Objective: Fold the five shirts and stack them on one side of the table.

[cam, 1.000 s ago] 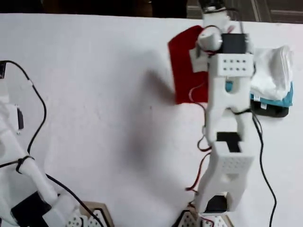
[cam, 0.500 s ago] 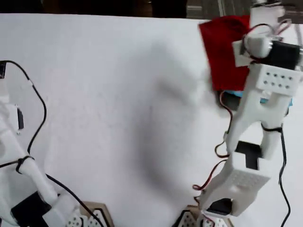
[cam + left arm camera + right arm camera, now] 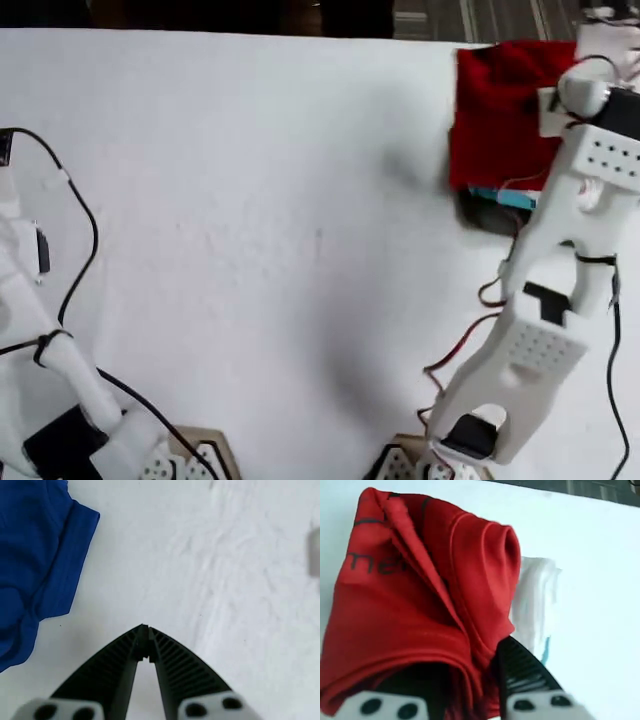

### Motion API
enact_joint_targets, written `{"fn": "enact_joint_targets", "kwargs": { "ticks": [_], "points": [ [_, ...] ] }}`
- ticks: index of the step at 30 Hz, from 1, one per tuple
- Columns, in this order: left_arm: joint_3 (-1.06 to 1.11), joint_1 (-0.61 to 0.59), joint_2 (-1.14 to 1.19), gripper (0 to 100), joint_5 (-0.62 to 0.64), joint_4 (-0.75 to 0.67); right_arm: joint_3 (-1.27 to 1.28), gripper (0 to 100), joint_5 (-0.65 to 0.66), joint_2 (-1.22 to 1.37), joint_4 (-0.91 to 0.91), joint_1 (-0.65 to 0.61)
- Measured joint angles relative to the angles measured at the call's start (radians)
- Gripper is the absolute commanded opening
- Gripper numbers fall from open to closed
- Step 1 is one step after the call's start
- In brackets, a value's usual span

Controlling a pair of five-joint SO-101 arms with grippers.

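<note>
A folded red shirt (image 3: 500, 110) lies over the stack at the table's far right; under its near edge a teal shirt (image 3: 500, 197) and a black shirt (image 3: 485, 215) peek out. In the right wrist view my right gripper (image 3: 470, 680) is shut on the red shirt (image 3: 420, 595), with one black finger (image 3: 520, 672) showing beside the cloth. A white shirt (image 3: 535, 605) lies just beneath. My left gripper (image 3: 145, 647) is shut and empty above the bare table, close to a crumpled blue shirt (image 3: 35, 560).
The left arm (image 3: 40, 330) stands at the table's near left corner with its black cable (image 3: 80, 230) looping over the white table (image 3: 250, 200). The right arm's body (image 3: 540, 330) stretches from the front edge to the stack. Arm bases sit at the front edge.
The right arm has swung to the right with the red shirt, which now covers the white shirt on the stack. The left arm has not moved.
</note>
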Motion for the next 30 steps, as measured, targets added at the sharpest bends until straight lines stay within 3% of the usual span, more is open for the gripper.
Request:
{"fn": "enact_joint_targets", "kwargs": {
  "ticks": [6, 14, 21, 30],
  "points": [
    [0.000, 0.011, 0.000, 3, 0.000, 0.000, 0.000, 1.9, 0.031, 0.158, -0.138, 0.086],
    [0.000, 0.058, 0.000, 3, 0.000, 0.000, 0.000, 2.9, 0.117, 0.304, -0.207, 0.098],
    [0.000, 0.060, 0.000, 3, 0.000, 0.000, 0.000, 26.3, 0.117, 0.325, -0.239, 0.120],
    [0.000, 0.060, 0.000, 3, 0.000, 0.000, -0.106, 26.5, 0.069, 0.327, -0.253, 0.127]
  ]
}}
